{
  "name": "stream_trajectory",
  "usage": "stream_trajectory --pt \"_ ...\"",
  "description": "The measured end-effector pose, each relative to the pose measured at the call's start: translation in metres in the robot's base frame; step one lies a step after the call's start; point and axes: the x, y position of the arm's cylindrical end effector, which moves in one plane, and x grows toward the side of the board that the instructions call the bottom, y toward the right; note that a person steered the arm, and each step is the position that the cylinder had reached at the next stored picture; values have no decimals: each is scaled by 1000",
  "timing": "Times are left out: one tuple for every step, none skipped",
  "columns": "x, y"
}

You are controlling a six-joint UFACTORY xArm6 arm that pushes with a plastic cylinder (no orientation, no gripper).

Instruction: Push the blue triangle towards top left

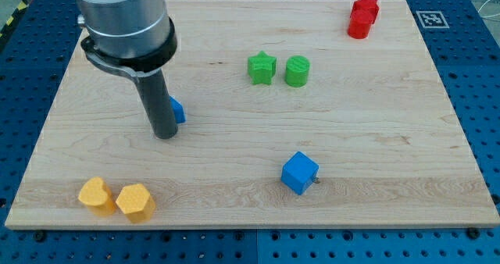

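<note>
The blue triangle (178, 110) lies on the wooden board at the view's left of centre, mostly hidden behind my rod, so only a small blue edge shows. My tip (164, 135) rests on the board just below and to the view's left of it, touching or nearly touching it. A blue cube (300, 173) sits lower down, towards the view's bottom right of centre.
A green star (262, 68) and a green cylinder (297, 71) stand side by side near the top centre. Two red blocks (362, 17) sit at the top right. Two yellow blocks (96, 195) (135, 202) lie at the bottom left. The board's edge (47, 123) runs close on the left.
</note>
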Motion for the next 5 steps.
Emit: stream_trajectory --pt "-16 0" --pt "-32 4" --pt "-54 3" --pt "-81 5" --pt "-103 16"
